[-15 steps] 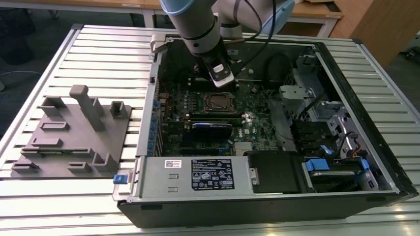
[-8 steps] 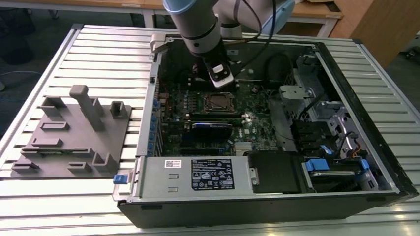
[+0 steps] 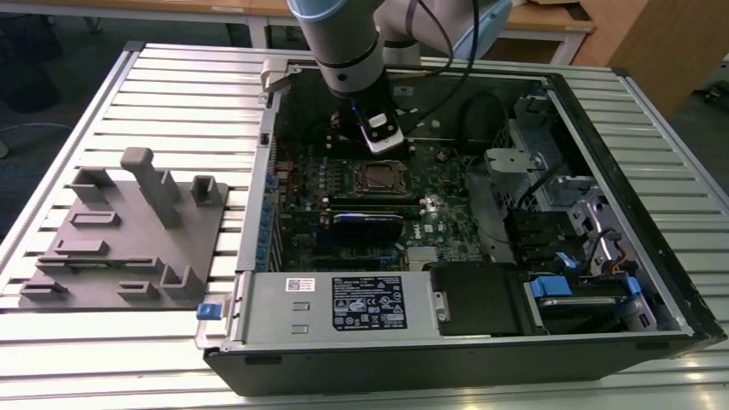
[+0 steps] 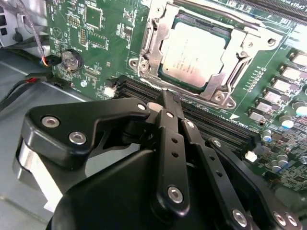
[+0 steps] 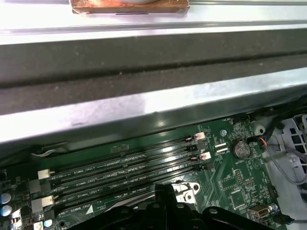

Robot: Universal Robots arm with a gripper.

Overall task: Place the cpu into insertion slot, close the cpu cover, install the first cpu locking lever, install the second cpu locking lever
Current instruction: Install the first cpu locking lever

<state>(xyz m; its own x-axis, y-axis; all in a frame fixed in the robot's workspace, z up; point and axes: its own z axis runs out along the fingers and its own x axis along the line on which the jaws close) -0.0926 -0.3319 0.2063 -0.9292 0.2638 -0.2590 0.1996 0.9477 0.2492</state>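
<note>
Currently, status by item:
Gripper point(image 4: 169, 98): fingers pressed together, empty, tip poised just beside socket edge, above memory slots point(image 5: 129, 167).
Cpu point(image 4: 193, 55): seated flat inside insertion slot point(image 3: 377, 177), silver top exposed through cut-out.
Cpu cover point(image 4: 153, 40): lowered over chip, frame lying around chip edges.
Locking levers point(image 4: 211, 16): one wire lever seen along far side of socket; latched state not discernible.
Computer case point(image 3: 341, 303): open on slatted table point(image 3: 171, 94); socket at 10 o'clock from case centre in exterior view.
Grey fixture point(image 3: 125, 235): at 9 o'clock from case, close beside it.
Step in hand (judged): lever installation, placement and cover apparently done.
Next move requirement (judged): closed fingertip contact on lever end, downward push, sideways tuck under retaining hook.
</note>
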